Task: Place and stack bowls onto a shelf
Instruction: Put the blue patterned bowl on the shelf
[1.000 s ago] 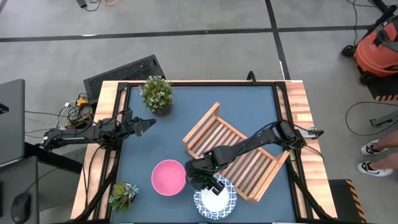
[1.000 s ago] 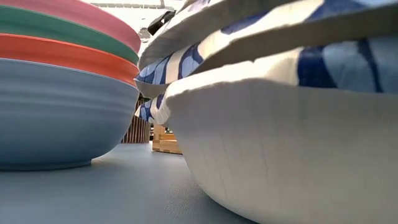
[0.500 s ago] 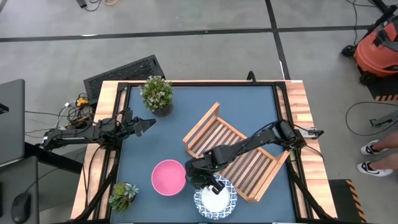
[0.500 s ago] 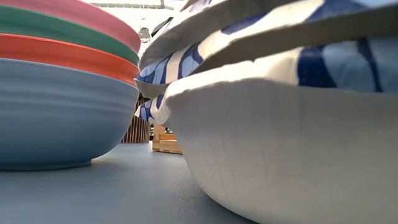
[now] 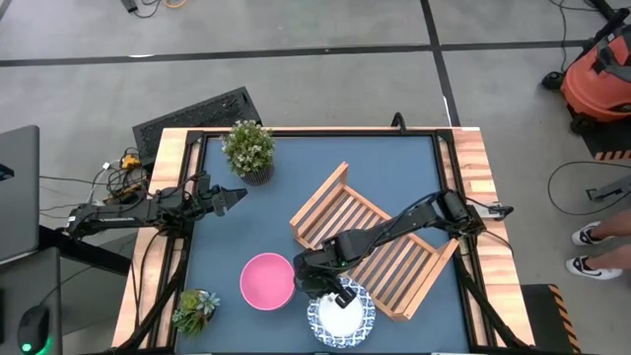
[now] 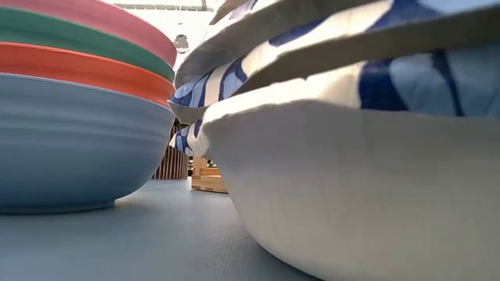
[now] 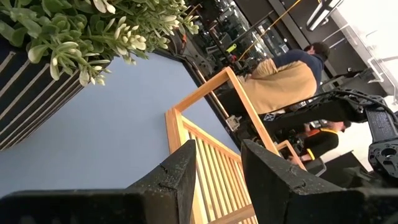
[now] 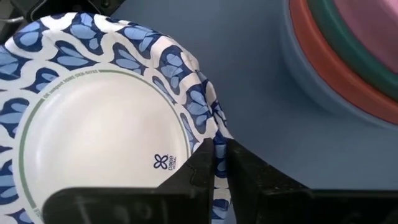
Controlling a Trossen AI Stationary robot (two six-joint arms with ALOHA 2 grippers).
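Bowls all remain off the slatted light-wood shelf (image 5: 380, 247); right hand (image 8: 216, 163) pinches the top blue-patterned white bowl's (image 8: 102, 130) rim; left hand (image 5: 234, 197) waits, fingers parted, empty.

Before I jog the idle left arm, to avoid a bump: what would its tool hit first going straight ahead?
Likely the wooden shelf. The left tool, open, points across bare tabletop at its near corner; the potted plant sits off to one side. Depth is hard to judge.
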